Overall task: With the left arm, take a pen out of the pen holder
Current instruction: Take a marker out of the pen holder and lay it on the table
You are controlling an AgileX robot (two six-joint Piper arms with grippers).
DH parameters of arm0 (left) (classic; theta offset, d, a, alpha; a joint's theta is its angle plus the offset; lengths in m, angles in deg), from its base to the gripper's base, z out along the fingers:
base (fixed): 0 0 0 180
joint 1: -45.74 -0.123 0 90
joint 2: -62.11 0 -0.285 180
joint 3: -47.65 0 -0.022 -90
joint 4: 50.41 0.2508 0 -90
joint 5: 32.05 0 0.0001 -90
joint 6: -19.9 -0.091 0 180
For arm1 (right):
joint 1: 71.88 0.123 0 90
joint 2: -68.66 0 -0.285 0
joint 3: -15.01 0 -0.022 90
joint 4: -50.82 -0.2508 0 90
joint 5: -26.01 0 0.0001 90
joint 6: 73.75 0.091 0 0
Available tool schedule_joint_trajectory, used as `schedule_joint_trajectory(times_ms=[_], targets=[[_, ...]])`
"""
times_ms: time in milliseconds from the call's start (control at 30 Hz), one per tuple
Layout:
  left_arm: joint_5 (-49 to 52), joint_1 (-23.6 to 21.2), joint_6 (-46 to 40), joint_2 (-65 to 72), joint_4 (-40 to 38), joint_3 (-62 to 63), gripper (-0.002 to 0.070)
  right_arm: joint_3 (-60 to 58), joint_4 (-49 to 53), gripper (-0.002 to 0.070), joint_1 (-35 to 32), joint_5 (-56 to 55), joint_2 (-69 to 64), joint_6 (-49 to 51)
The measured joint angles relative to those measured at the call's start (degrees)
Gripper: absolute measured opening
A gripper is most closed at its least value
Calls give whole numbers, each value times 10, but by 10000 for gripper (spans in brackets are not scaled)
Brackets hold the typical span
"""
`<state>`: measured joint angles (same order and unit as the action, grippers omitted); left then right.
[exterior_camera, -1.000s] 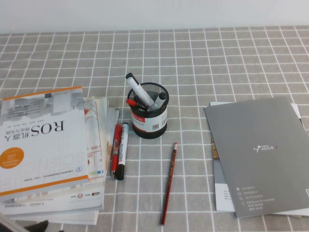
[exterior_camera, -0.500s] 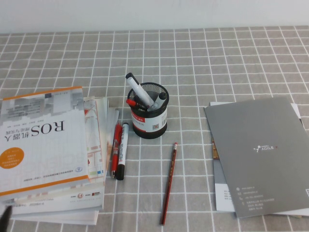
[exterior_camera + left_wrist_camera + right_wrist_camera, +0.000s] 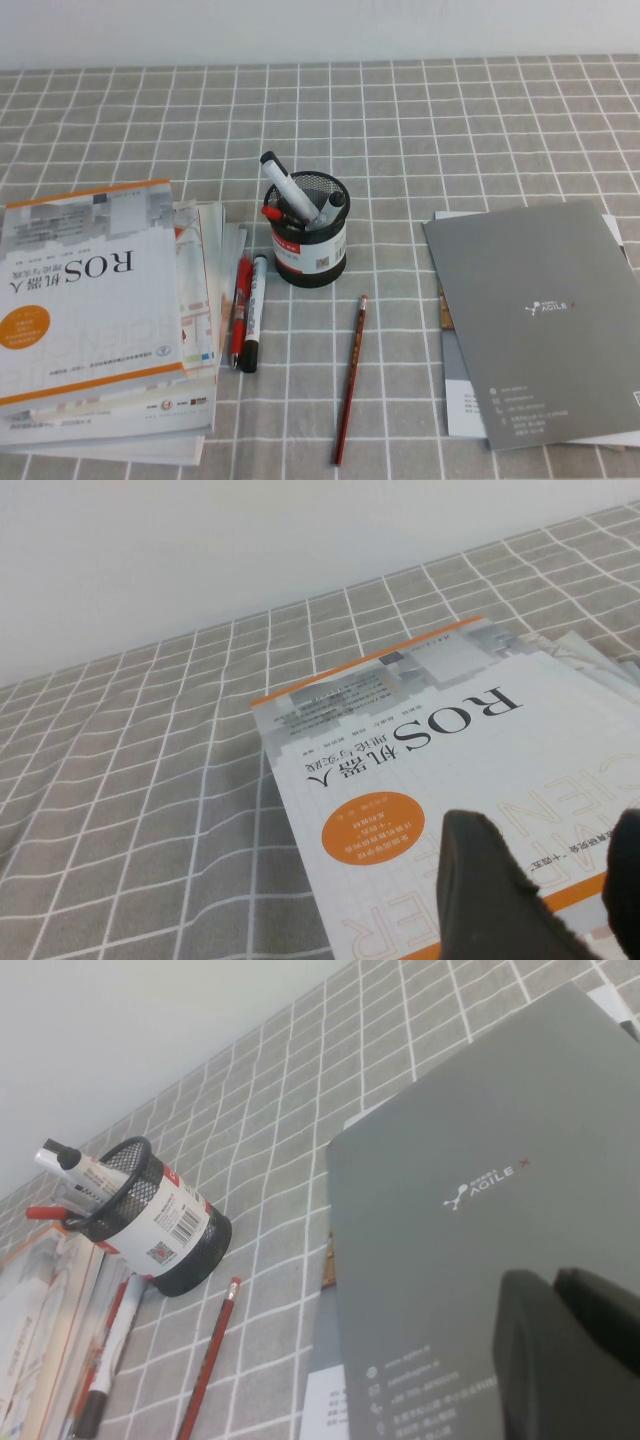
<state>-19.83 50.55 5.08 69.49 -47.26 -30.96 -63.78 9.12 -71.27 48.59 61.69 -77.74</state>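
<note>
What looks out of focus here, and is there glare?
Left wrist view: left gripper, open over the book, is a dark blur. Right wrist view: right gripper over the grey booklet blurs too. High view: even light, soft shadows, no glare.

Black, possibly matte plastic jaws

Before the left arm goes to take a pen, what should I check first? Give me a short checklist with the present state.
1. Pen holder upright: ok.
2. Marker sticks out above its rim: ok.
3. Left tool open and empty: ok.
4. Left tool near the holder: not ok, it hangs over the ROS book.
5. Right tool clear of the holder, over the grey booklet: ok.
</note>
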Motion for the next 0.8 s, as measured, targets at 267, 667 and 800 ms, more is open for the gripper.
schedule_joint_trajectory(times_ms=[267, 667, 800], targets=[[0, 0, 0, 0, 0, 0, 242, 0, 0, -13, 0, 0, 0, 0], [0, 0, 0, 0, -24, 0, 242, 0, 0, -13, 0, 0, 0, 0], [8, 0, 0, 0, -28, 0, 242, 0, 0, -13, 0, 0, 0, 0]])
